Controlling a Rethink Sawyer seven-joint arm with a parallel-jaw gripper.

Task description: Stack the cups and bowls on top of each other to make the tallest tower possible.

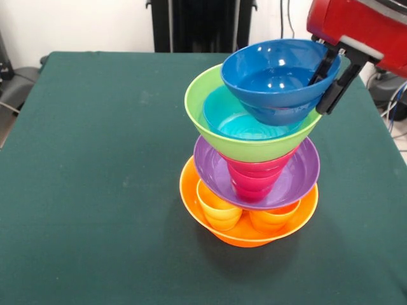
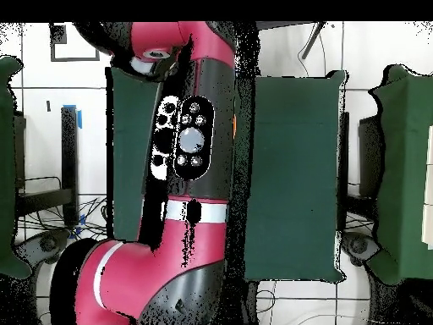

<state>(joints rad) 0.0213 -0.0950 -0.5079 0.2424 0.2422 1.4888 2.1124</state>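
Note:
The tower stands right of the table's middle in the front view. Its base is a big orange bowl (image 1: 248,236) holding a yellow cup (image 1: 218,213) and an orange cup (image 1: 273,219). On these rests a purple bowl (image 1: 300,171) with a red ribbed piece (image 1: 254,178) in it. Above that comes a lime green bowl (image 1: 203,95) with a light blue bowl (image 1: 236,124) inside. My gripper (image 1: 329,77) is shut on the right rim of the dark blue bowl (image 1: 273,73), which tilts over the green bowl. I cannot tell whether it touches the bowls below. In the overhead view the arm (image 2: 190,161) hides tower and gripper.
A dark green cloth covers the table (image 1: 95,190), also seen in the overhead view as the table (image 2: 296,169). A black stand (image 1: 197,25) rises behind its far edge. Cables and floor lie off the right edge.

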